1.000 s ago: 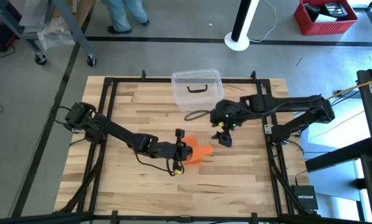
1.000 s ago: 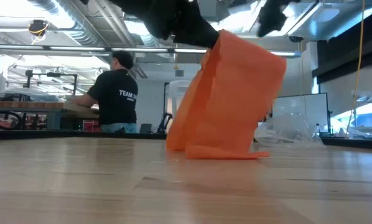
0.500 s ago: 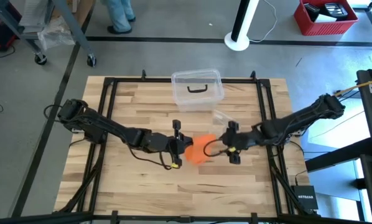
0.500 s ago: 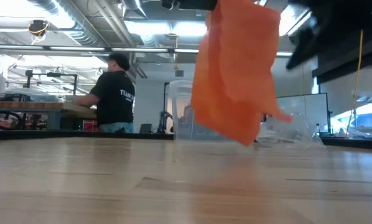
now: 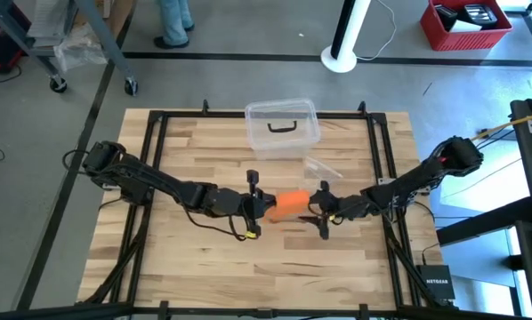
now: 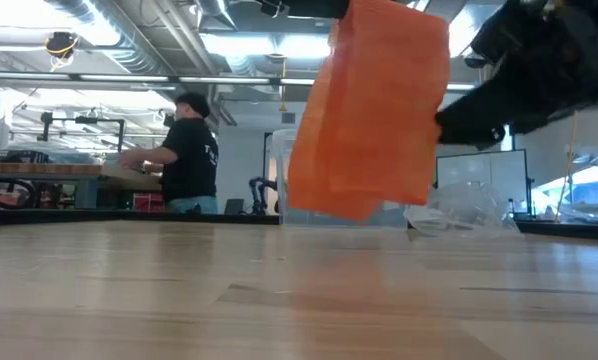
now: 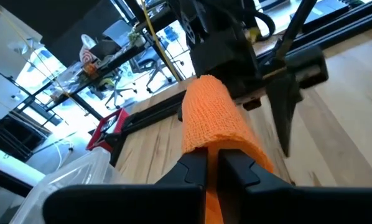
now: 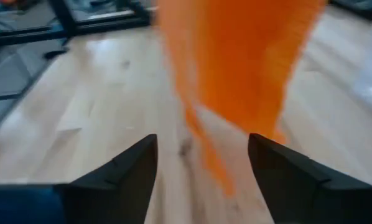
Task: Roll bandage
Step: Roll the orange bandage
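Observation:
The orange bandage [image 5: 288,203] hangs in loose folds above the middle of the table; the low view shows its lower edge [image 6: 354,205] clear of the wood. My left gripper [image 5: 264,206] reaches in from the table's left and is shut on it. My right gripper [image 5: 319,213] comes in nearly level from the table's right and stands open just off the bandage's right end. In the right wrist view the bandage [image 8: 242,68] hangs ahead of the gap between its fingers. I cannot tell whether they touch it. My left gripper pinches the bandage's upper part [image 7: 214,140] between its two shut fingers. The fingers come almost level from the table's left. The band arches over and past the fingertips [image 7: 195,163]. It hangs slack below them in several layers, lifted clear of the table.
A clear plastic box [image 5: 282,124] with a black handle stands at the far middle of the table. A small clear wrapper [image 5: 321,167] lies between it and my right gripper. Black frame rails [image 5: 150,178] border the tabletop. A person [image 6: 191,150] works beyond the table.
My right gripper has dropped from near the box toward the table's near edge and the bandage, tipping from pointing down to nearly level. My left gripper has risen a little, lifting the bandage's lower end off the table, so it now hangs clear.

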`<state>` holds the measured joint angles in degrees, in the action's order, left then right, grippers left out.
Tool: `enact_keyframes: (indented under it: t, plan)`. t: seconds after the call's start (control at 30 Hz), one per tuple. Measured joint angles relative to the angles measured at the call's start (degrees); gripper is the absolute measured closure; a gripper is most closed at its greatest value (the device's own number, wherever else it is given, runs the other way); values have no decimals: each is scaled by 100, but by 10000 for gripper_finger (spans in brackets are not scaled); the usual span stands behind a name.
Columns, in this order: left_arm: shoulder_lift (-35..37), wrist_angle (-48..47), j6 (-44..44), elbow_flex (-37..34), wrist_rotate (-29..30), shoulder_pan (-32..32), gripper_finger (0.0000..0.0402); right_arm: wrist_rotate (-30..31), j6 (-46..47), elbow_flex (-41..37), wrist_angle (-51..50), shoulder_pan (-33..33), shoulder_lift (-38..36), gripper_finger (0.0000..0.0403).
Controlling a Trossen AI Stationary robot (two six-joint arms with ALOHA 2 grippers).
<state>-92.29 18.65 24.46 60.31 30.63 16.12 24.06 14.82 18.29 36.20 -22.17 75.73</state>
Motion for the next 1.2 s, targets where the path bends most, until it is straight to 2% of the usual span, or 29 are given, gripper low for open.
enact_keyframes:
  t: [0.07,0.13,0.3,0.53,0.67,0.8,1.0,1.2]
  plan:
    - [0,5,-4,0,0,0,395,376,-66,1,1,13,123,176]
    - [-2,-2,-26,0,0,0,393,409,-157,1,112,17,223,189]
    - [-4,-15,-30,0,-2,0,394,-663,-74,15,473,-4,329,215]
    - [-7,-10,-6,0,-2,-2,393,-783,-12,17,846,0,331,265]
    - [-7,-22,-5,0,-2,-4,390,-858,18,19,930,0,329,316]
    - [-7,-185,-5,0,-2,-19,394,-900,87,138,858,-116,331,388]
    - [-7,-524,-54,0,2,-111,395,-536,-494,807,428,-685,260,384]
    - [-7,-613,-47,0,1,-124,398,-326,-1725,1952,-555,-1011,-123,394]
